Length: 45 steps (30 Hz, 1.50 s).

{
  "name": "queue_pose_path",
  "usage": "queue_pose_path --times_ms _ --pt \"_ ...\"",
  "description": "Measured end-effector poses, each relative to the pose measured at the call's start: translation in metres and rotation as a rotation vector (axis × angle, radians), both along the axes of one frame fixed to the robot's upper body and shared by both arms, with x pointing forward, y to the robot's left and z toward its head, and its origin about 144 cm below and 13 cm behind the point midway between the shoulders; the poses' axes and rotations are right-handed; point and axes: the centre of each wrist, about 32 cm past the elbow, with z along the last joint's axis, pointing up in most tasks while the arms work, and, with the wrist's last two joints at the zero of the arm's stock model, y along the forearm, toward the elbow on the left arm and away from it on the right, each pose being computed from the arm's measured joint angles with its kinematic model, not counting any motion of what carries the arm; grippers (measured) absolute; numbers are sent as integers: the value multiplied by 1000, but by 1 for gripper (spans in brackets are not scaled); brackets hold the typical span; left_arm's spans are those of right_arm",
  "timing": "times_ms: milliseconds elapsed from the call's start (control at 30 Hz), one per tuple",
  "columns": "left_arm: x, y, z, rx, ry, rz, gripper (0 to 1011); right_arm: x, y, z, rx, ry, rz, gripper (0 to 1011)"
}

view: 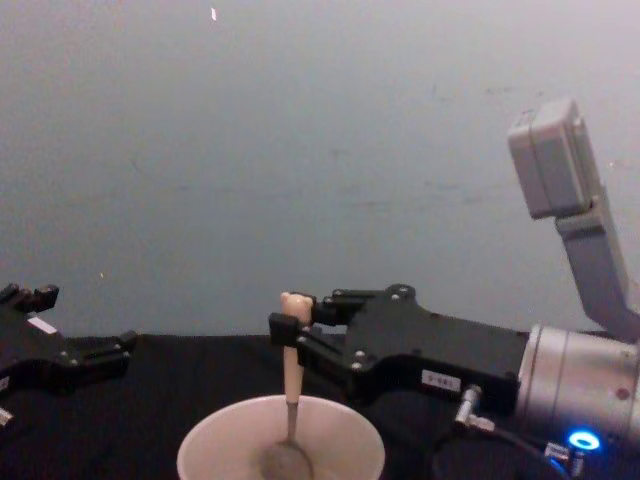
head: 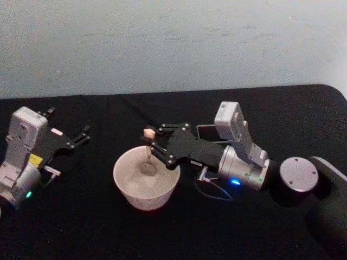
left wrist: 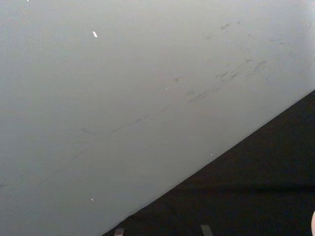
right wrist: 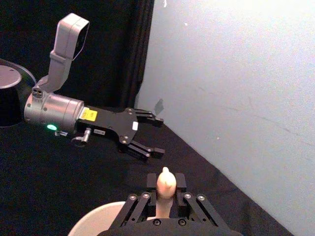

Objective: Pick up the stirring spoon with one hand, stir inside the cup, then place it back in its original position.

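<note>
The black worktop (head: 162, 233) is carrying everything. The right tool (view: 290, 335) is reaching in from the right edge toward the middle, its jaws pinching the spoon (view: 291, 375) high on the beige handle, just under the bear head. The left tool (head: 69, 122) is hanging idle near the left edge, fingers spread with nothing between them. The cup (head: 143, 201) is sitting near the middle of the worktop, a little toward the near edge. What looks like the holder (head: 207, 132) is peeking out behind the right arm, toward the far edge. The spoon is standing almost upright, its metal bowl dipping low inside the cup. The spoon is looking light, slim and stiff, with a smooth handle that may be prone to swivelling or sliding in so narrow a pinch. The high hold is suiting the stirring, since it is leaving the whole neck free to reach the bottom. The cup is looking light enough to skid or tip if the bowl is dragging hard on its wall, and its thin rim may chip.
</note>
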Motion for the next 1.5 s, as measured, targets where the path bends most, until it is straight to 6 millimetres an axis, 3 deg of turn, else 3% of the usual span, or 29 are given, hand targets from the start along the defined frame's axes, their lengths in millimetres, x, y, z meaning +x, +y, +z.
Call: queue_pose_path --times_ms 700,1067,1500 --pt "0 0 0 0 0 0 1001 -24 -24 5 5 10 13 213" --pt "0 0 0 0 0 0 1001 -30 -11 6 16 26 61 213" --pt "0 0 0 0 0 0 1001 -13 13 6 33 34 56 213"
